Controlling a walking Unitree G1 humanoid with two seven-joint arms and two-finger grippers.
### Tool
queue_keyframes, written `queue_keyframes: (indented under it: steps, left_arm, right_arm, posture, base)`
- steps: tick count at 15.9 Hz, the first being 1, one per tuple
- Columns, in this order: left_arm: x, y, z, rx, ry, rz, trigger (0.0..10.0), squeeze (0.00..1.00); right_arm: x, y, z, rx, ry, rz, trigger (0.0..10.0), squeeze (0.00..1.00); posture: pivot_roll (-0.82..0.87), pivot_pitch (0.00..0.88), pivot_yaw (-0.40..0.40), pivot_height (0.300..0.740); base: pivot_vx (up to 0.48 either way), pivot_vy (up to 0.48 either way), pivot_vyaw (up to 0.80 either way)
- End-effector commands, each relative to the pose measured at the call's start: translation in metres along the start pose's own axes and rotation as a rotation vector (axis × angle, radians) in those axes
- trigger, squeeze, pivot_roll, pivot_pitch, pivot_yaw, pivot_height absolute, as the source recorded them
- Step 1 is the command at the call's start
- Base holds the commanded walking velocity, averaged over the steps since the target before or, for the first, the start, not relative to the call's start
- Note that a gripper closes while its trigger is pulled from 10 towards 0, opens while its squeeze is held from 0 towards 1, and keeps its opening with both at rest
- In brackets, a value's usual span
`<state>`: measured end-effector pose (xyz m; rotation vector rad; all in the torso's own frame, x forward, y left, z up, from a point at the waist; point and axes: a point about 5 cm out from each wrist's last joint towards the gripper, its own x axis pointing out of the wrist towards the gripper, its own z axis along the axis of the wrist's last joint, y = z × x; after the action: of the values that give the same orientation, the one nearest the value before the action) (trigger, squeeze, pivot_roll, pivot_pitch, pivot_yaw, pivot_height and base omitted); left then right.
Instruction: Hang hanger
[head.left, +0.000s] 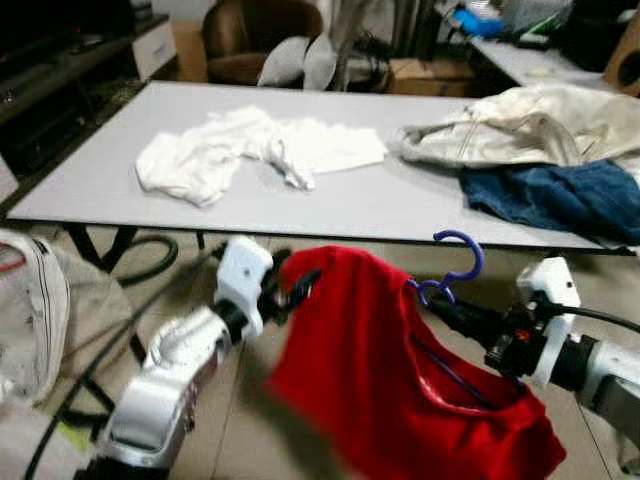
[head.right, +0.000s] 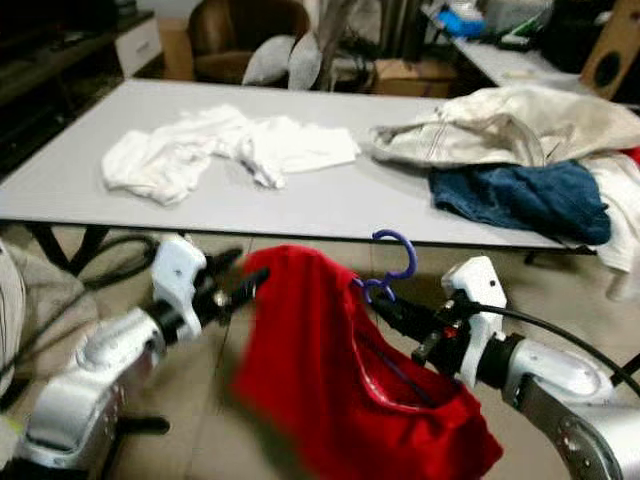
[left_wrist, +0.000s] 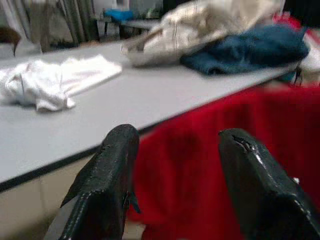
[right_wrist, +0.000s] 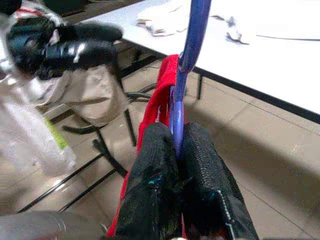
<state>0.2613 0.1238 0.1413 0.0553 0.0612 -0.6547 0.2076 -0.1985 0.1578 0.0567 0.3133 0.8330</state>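
Right gripper (right_wrist: 177, 150) jaws clamped on blue hanger (head.left: 455, 268) just below its hook, held in the air in front of the bench (head.left: 400, 200) edge. Red shirt (head.left: 390, 370) hangs on the hanger, drooping low. Left gripper (head.left: 297, 283) jaws apart, at the shirt's left shoulder edge; contact unclear. On the bench: white shirt (head.left: 250, 150) at left, beige jacket (head.left: 520, 125) and blue jeans (head.left: 560, 195) at right. Brown chair (head.left: 250, 40) behind the bench.
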Motion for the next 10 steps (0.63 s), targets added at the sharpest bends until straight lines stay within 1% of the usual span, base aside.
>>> queue_keyframes:
  steps: [1,2,3,4,5,6,7,8,9,10]
  left_arm:
    - [0.000,0.010,0.014,-0.030,-0.047,-0.019,10.0,0.17]
    - [0.002,0.013,0.017,-0.037,-0.056,-0.029,10.0,0.17]
    - [0.003,0.014,0.024,-0.050,-0.064,-0.102,10.0,1.00]
    - [0.008,0.017,0.031,-0.018,-0.059,-0.173,10.0,1.00]
    - [0.008,0.017,0.031,-0.018,-0.059,-0.173,10.0,1.00]
    - [0.015,0.019,0.039,0.061,-0.020,-0.290,10.0,1.00]
    - [0.015,0.019,0.039,0.079,-0.009,-0.312,10.0,1.00]
    - [0.013,0.017,0.039,0.094,0.012,-0.351,10.0,0.64]
    - [0.010,0.010,0.043,0.109,0.009,-0.413,10.0,0.00]
    - [0.010,0.008,0.047,0.124,-0.012,-0.420,10.0,0.00]
  right_arm:
    - [-0.004,-0.004,0.012,-0.059,-0.035,0.070,10.0,0.00]
    - [-0.005,-0.005,0.012,-0.068,-0.029,0.084,10.0,0.00]
    - [-0.007,-0.008,0.012,-0.076,-0.021,0.127,10.0,0.00]
    - [-0.006,-0.014,0.017,-0.123,-0.010,0.151,10.0,0.00]
    - [-0.006,-0.014,0.017,-0.123,-0.010,0.151,10.0,0.00]
    - [-0.006,-0.024,0.027,-0.188,0.006,0.219,10.0,0.00]
    - [-0.006,-0.025,0.029,-0.198,0.006,0.234,10.0,0.00]
    - [-0.005,-0.027,0.033,-0.216,0.002,0.249,10.0,0.00]
    - [-0.005,-0.032,0.045,-0.261,-0.012,0.277,10.0,0.00]
    - [-0.005,-0.032,0.051,-0.276,-0.018,0.297,10.0,0.00]
  posture:
    - [-0.10,0.000,-0.034,0.740]
    - [-0.10,0.000,-0.034,0.740]
    - [-0.10,0.000,-0.034,0.740]
    - [-0.13,0.000,-0.005,0.740]
    - [-0.13,0.000,-0.005,0.740]
    - [-0.09,0.000,-0.019,0.740]
    - [-0.09,0.000,-0.019,0.740]
    - [-0.08,0.000,-0.006,0.740]
    - [-0.08,0.000,0.000,0.740]
    - [-0.08,0.000,0.002,0.740]
  base:
    - [0.000,0.000,0.00]
    - [0.000,0.000,0.00]
    - [0.000,0.000,0.00]
    - [0.000,0.000,0.00]
    - [0.000,0.000,0.00]
    - [0.000,0.000,0.00]
    - [0.000,0.000,0.00]
    - [0.000,0.000,0.00]
    - [0.000,0.000,0.00]
    - [0.000,0.000,0.00]
